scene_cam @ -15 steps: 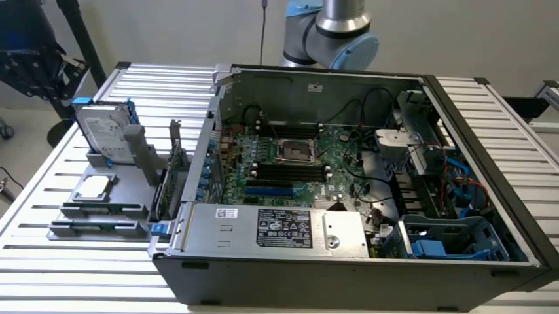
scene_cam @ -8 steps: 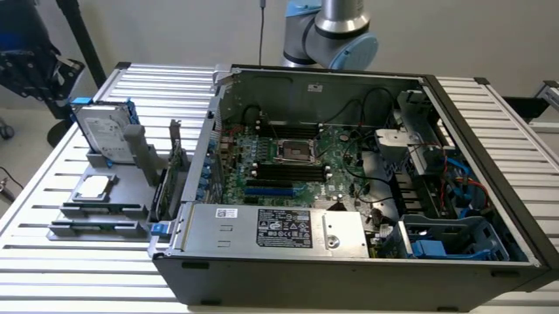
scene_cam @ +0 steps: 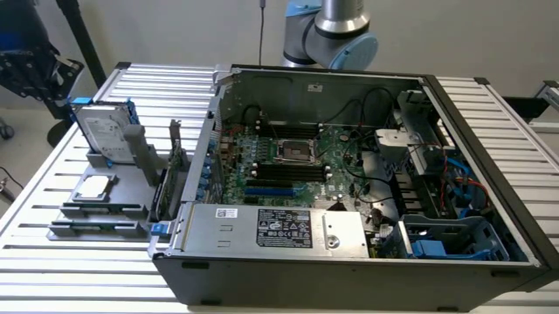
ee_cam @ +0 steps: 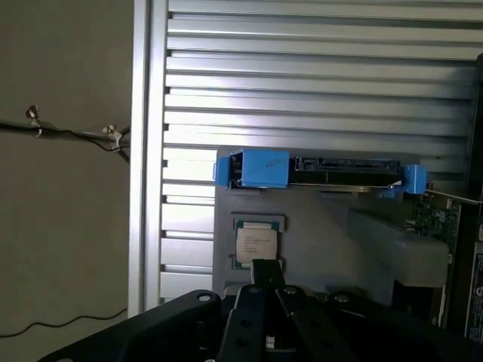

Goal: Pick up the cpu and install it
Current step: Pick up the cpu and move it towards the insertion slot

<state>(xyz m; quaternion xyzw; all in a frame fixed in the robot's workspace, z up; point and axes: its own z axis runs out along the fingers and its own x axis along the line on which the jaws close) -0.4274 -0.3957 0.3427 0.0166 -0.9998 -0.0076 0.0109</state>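
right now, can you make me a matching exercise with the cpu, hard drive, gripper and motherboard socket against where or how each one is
Things:
1 cpu
2 hard drive
3 gripper
4 socket

Place or state:
a shut
b inside the open case
c lying flat on the grey holder
d standing upright

Pairs: 1-c, 2-d, 3-a, 4-b

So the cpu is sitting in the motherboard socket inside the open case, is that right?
No. The cpu lies on the grey holder outside the open case, not in the motherboard socket; the exterior view shows it.
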